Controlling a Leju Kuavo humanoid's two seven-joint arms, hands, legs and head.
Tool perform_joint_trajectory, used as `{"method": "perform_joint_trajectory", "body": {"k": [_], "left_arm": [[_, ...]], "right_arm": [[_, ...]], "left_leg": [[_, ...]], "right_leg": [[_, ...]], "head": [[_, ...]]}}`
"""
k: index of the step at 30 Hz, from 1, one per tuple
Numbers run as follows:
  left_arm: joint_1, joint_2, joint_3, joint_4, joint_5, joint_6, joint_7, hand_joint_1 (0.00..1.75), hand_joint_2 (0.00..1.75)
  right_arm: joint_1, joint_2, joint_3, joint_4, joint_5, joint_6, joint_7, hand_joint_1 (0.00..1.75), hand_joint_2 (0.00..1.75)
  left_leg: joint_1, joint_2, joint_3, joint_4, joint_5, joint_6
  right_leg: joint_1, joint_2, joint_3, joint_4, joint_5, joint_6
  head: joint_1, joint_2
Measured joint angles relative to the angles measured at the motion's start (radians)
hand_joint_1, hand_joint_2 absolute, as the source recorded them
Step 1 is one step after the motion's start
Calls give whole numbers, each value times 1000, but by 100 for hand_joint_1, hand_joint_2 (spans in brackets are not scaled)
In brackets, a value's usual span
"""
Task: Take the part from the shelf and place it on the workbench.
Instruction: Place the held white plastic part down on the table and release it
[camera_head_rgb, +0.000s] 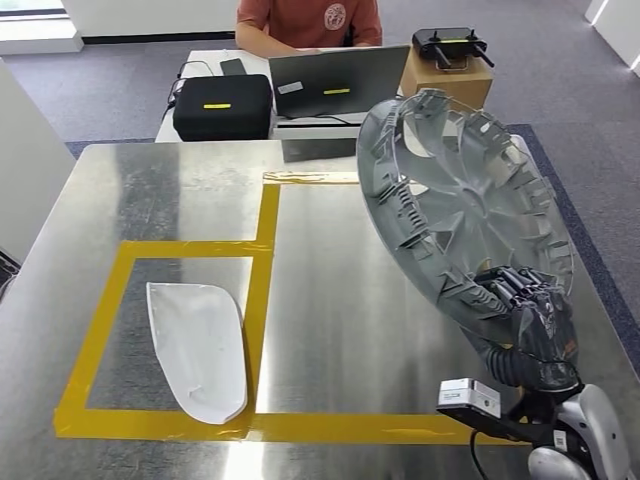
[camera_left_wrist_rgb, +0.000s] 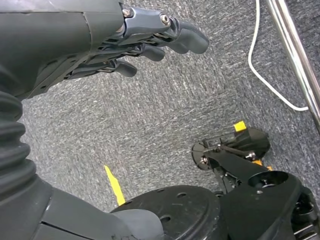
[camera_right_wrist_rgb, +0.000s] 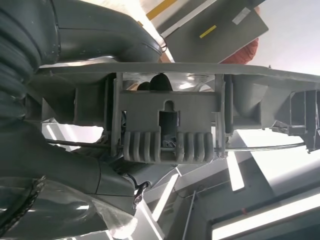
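Observation:
My right hand (camera_head_rgb: 528, 310) grips the lower rim of a large grey wheel cover (camera_head_rgb: 460, 200) and holds it tilted above the right side of the steel workbench (camera_head_rgb: 347, 300). Up close in the right wrist view, the cover's ribbed rim (camera_right_wrist_rgb: 170, 125) sits between my thumb and fingers (camera_right_wrist_rgb: 94, 30). A white moulded part (camera_head_rgb: 198, 345) lies flat inside the left yellow-taped rectangle (camera_head_rgb: 106, 300). My left hand (camera_left_wrist_rgb: 124, 45) hangs over grey carpet with its fingers loosely extended and nothing in it.
Beyond the workbench, a person in an orange shirt (camera_head_rgb: 309, 20) sits at a laptop (camera_head_rgb: 336, 85). A black case (camera_head_rgb: 223, 105) and a cardboard box with a controller (camera_head_rgb: 449, 60) stand beside it. A white cable (camera_left_wrist_rgb: 271, 75) and a metal leg (camera_left_wrist_rgb: 298, 55) lie near my left hand.

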Motion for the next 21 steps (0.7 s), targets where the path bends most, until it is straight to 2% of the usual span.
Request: {"method": "perform_joint_trajectory", "body": {"k": [13,17,21], "left_arm": [[-5,3,-1,5,-4,1,8,0,175],[-6,3,-5,6,-11,3,10,0,175],[-10,5,-14,10,-17,4,9,0,175]], "right_arm": [[-60,-4,50,16,58,12,30,175,175],[-85,-4,80,31,139,10,41,175,175],[-165,-2,165,87,250,11,56,175,175]], "left_leg": [[-4,0,-3,5,-1,0],[-4,0,-3,5,-1,1],[-4,0,-3,5,0,0]], "right_leg": [[-3,-1,0,0,2,2],[-3,0,0,0,3,2],[-3,0,0,0,3,2]], "head": [[0,0],[0,0],[0,0]]}}
